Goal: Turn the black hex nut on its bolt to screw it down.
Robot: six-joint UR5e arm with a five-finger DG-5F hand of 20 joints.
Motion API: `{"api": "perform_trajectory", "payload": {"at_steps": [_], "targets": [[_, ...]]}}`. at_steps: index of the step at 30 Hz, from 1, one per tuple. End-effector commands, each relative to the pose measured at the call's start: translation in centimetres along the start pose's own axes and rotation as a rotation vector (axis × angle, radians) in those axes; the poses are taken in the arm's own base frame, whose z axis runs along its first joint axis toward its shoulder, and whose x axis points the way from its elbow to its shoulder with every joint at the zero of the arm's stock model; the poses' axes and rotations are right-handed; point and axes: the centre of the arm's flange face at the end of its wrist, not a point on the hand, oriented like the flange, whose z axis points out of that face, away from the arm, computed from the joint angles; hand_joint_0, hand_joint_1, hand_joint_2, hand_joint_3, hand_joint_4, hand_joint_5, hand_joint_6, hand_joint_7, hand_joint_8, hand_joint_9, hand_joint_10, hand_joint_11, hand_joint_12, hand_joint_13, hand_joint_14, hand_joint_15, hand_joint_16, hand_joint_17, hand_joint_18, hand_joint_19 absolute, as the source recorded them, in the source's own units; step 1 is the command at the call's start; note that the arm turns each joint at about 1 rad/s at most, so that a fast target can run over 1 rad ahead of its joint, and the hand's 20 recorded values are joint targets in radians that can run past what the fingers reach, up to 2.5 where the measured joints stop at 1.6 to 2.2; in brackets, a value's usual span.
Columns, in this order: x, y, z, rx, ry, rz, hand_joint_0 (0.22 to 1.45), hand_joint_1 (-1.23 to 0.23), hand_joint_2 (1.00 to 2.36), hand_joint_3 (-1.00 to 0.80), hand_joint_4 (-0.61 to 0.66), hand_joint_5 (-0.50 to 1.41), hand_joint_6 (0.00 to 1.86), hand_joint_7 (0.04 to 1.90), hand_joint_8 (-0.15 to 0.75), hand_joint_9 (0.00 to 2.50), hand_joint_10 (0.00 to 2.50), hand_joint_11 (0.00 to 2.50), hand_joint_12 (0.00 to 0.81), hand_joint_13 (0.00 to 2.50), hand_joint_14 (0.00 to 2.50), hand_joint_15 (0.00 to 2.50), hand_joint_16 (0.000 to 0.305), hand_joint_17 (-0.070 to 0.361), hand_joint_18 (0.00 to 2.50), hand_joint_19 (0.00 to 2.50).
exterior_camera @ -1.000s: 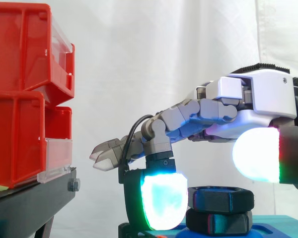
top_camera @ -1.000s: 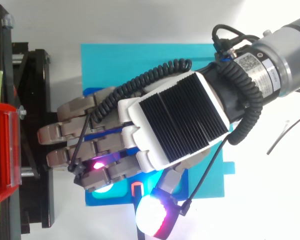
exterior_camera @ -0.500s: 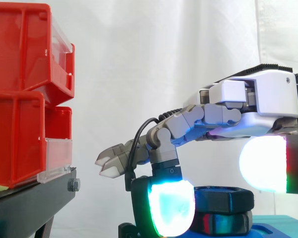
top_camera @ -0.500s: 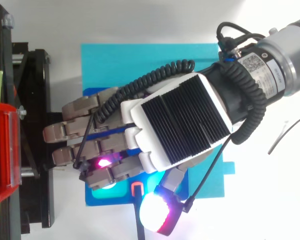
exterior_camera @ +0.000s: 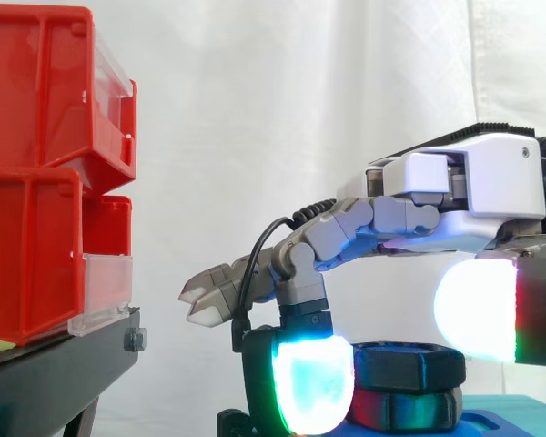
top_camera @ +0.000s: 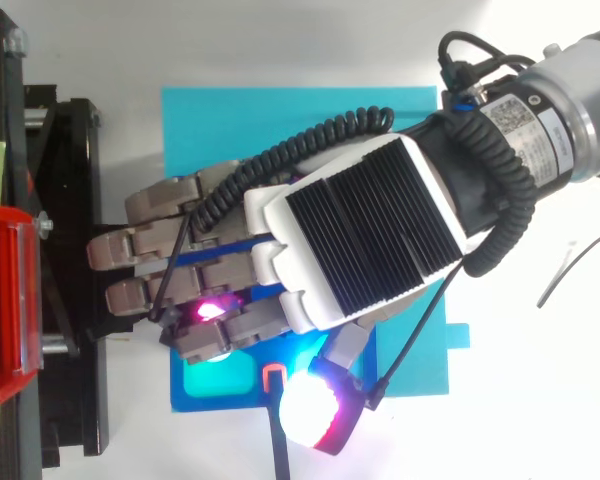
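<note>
The white-shelled robot hand (exterior_camera: 473,191) hovers over the black hex nut (exterior_camera: 409,366). It does not clamp the nut.

no text, number or sign could be read anywhere. a white label (top_camera: 516,120) sat on the arm's grey wrist, just behind the hand (top_camera: 360,235). it carried small dark print, too small to make out.
</note>
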Motion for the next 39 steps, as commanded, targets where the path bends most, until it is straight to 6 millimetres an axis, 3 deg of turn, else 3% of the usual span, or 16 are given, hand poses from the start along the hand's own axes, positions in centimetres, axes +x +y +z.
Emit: {"api": "perform_trajectory", "payload": {"at_steps": [1,12,27,39], "targets": [[0.0,-0.3,-0.3,0.003,0.004,-0.007,0.48,-0.28,1.0,-0.5,0.14,-0.11,0.63,1.11,0.198,0.35,0.0,0.0,0.324,0.29,0.0,0.0,0.051,0.114,0.22,0.32],[0.0,-0.7,-0.7,0.005,0.005,-0.017,0.46,-0.34,1.0,-0.5,0.15,-0.12,0.62,1.11,0.203,0.35,0.0,0.0,0.33,0.29,0.0,0.0,0.052,0.116,0.22,0.32],[0.0,-1.2,-1.1,0.002,0.005,-0.023,0.4,-0.59,1.0,-0.5,0.19,-0.13,0.62,1.07,0.227,0.36,0.0,0.0,0.347,0.29,0.0,0.0,0.055,0.123,0.23,0.32],[-0.1,-1.3,-1.1,0.003,0.001,-0.028,0.48,-0.69,1.0,-0.5,0.16,-0.13,0.62,1.09,0.195,0.36,0.0,0.0,0.313,0.27,0.0,0.0,0.046,0.104,0.19,0.32]]}}
